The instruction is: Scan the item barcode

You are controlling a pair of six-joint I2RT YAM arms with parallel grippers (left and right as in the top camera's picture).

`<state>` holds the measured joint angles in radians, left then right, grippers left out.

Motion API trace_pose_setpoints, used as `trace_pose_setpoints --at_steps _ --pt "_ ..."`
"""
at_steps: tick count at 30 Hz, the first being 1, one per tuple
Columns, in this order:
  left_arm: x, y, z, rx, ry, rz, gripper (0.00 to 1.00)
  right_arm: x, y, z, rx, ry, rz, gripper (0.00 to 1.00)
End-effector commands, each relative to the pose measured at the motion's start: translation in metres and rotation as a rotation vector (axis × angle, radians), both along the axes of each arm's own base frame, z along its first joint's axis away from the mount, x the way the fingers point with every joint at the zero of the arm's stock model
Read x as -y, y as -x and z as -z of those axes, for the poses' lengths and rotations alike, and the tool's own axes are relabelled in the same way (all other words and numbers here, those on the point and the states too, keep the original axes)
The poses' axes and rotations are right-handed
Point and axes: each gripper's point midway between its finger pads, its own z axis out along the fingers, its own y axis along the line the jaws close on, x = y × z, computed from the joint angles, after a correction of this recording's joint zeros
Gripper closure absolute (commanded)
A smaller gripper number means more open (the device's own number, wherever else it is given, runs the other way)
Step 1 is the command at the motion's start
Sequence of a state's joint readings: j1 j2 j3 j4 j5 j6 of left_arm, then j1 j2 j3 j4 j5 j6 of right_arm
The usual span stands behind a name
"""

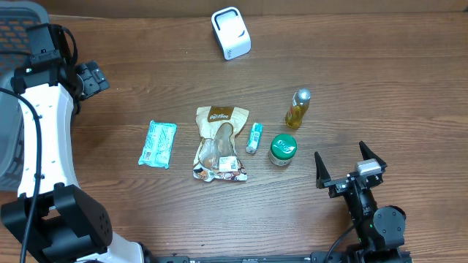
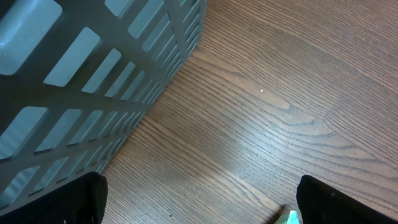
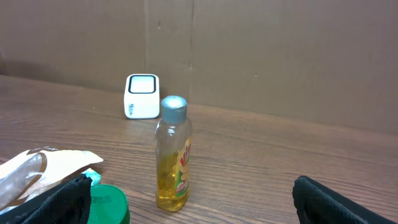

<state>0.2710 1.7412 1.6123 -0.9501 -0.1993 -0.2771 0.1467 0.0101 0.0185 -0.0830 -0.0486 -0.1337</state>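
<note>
**Overhead.** A brown wood-grain table (image 1: pixel 146 212) is recorded. A white, rounded, box-shaped plastic barcode scanner (image 1: pixel 231 33) stands at the far edge, well apart from both arms. Five items are laid in a loose row mid-table:
- a flat teal foil packet (image 1: pixel 158 144)
- a crinkled brown-and-clear pouch (image 1: pixel 220 144)
- a small white-and-teal tube (image 1: pixel 254 137), just beside the pouch
- a round green-lidded tub (image 1: pixel 282 150)
- a clear bottle (image 1: pixel 297 109) of yellow liquid with a grey cap

All five are apart from both grippers. The left gripper (image 1: pixel 93 77) is found at the far left, beside a grey slotted plastic basket (image 1: pixel 14 29). The right gripper (image 1: pixel 339 151) is at the near right, its black fingers spread with only bare wood between them.

**Left wrist.** The basket's lattice wall fills the upper left. Black fingers (image 2: pixel 74 199) are seen at both lower corners — wide apart, nothing gripped, above bare table grain.

**Right wrist.** The bottle is seen upright and glossy, with a printed label. The scanner stands behind it, before a brown cardboard wall (image 3: pixel 280 50). The tub's green lid and the pouch's edge are noted at lower left. Dark fingers (image 3: pixel 336 202) sit at the lower corners — fully parted, empty.
</note>
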Motion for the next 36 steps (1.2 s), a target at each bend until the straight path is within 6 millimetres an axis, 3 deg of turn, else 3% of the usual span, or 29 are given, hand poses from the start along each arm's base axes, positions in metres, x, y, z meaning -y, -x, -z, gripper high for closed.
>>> trace_pose_setpoints --at_steps 1,9,13,19,25,30,36 --pt "-0.007 -0.001 -0.011 0.023 -0.024 -0.006 0.00 -0.002 0.000 0.002 0.002 -0.008 -0.009 0.00" --pt "-0.007 -0.001 -0.011 0.023 -0.024 -0.006 0.00 -0.001 0.002 -0.009 -0.003 -0.112 -0.005 0.00" --pt "-0.007 -0.001 -0.011 0.023 -0.024 -0.006 0.01 0.008 0.009 -0.046 0.049 -0.121 0.036 0.00" --pt "-0.007 -0.001 -0.011 0.023 -0.024 -0.006 0.00 0.026 0.034 -0.120 0.051 -0.138 0.122 0.00" --pt "-0.007 -0.001 -0.011 0.023 -0.024 -0.005 0.00 0.030 0.047 -0.193 -0.028 -0.177 0.136 0.00" --pt "-0.007 -0.001 -0.011 0.023 -0.024 -0.006 0.00 0.028 0.032 -0.227 -0.246 -0.140 0.158 0.00" --pt "-0.007 -0.001 -0.011 0.023 -0.024 -0.006 0.00 0.023 0.003 -0.233 -0.506 -0.079 0.180 0.00"
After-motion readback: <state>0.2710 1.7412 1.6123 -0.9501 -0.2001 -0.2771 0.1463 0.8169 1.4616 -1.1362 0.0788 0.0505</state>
